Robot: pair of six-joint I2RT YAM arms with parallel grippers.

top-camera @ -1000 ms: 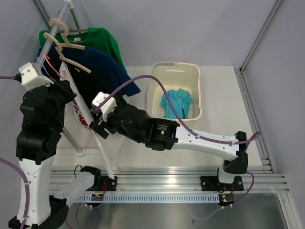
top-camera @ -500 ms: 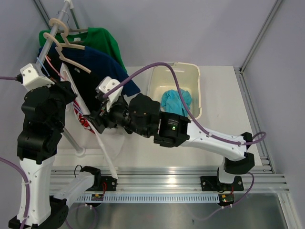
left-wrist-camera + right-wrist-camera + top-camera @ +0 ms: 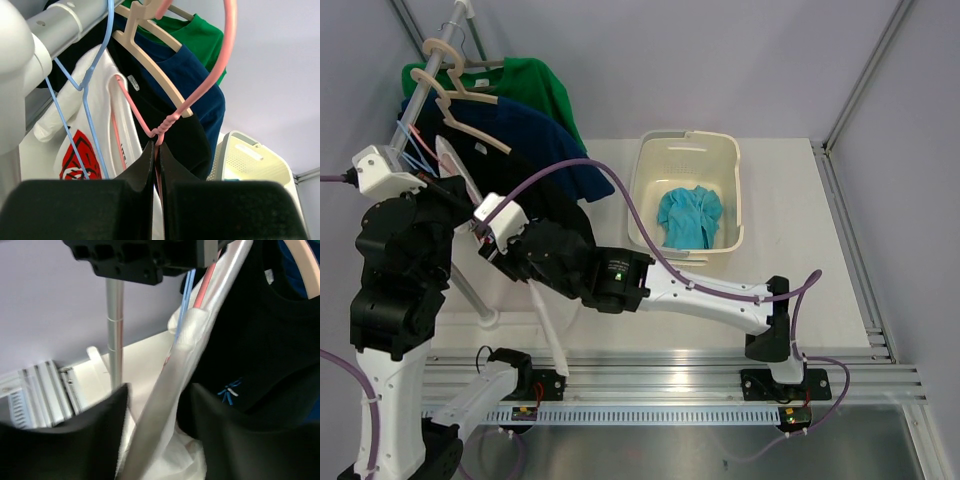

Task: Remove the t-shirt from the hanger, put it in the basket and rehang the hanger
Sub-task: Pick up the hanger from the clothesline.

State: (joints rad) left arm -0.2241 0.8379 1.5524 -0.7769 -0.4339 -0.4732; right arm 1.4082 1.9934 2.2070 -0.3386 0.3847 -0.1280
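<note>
Red print (image 3: 87, 150), possibly lettering, white t-shirt (image 3: 75, 120)

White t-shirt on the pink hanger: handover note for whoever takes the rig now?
Left gripper: shut on the twisted neck of the pink wire hanger, beside the grey rail.
Right gripper: open, fingers either side of a fold of the white t-shirt with red print, not visibly clamped.
Done: nothing off yet; the shirt is on its hanger.
Left: grip the fabric, pull it off the hanger, probably drop it in the cream plastic basket.
</note>
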